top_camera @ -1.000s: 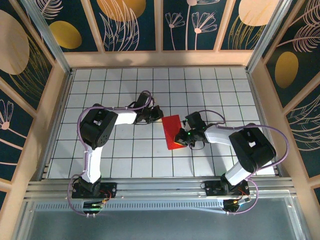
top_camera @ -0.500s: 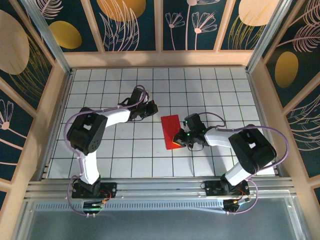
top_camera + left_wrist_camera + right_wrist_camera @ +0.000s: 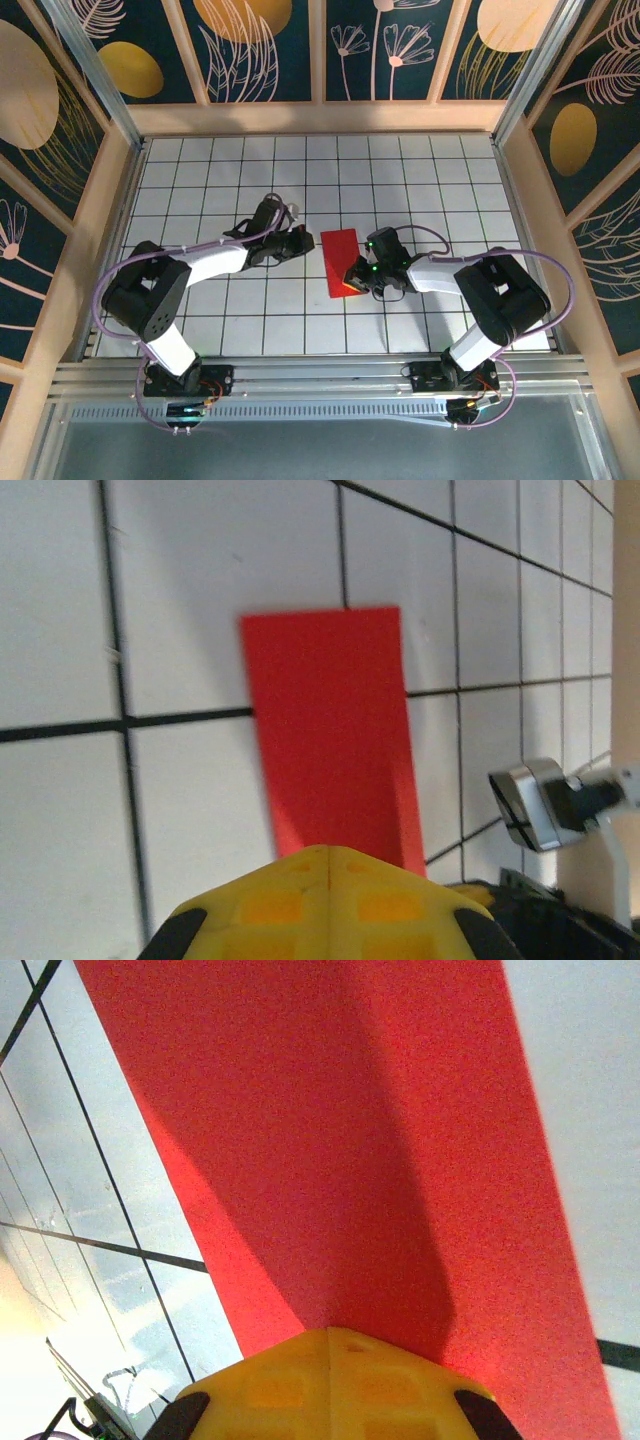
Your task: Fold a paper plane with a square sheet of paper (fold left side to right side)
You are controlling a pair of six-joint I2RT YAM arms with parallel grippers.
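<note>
Top view: the right gripper [image 3: 358,273] is covering part of the red sheet's right edge just above the near-right corner, but that corner is showing.

Right wrist cam: the sheet [image 3: 330,1130] is running out of frame at top & bottom. The gripper's yellow fingertips [image 3: 330,1385] are pressing together w/ nothing between them. The tip is sitting over the paper w/ its shadow meeting it, but actual contact is hard to tell.

Left wrist cam: the sheet's [image 3: 330,740] near end is disappearing behind the left gripper [image 3: 325,900], whose yellow tips are also closing tight on nothing. Part of the right arm [image 3: 545,805] is poking in at the right, blurred.

In top view the left gripper [image 3: 305,241] is sitting low over the tiled table [image 3: 240,170], just beside the sheet's far-left edge & apart from it.

The sheet is lying flat near table centre, betw. the two grippers, showing as a narrow rectangle. Its long axis is running far-to-near, w/ the near end leaning slightly right.
</note>
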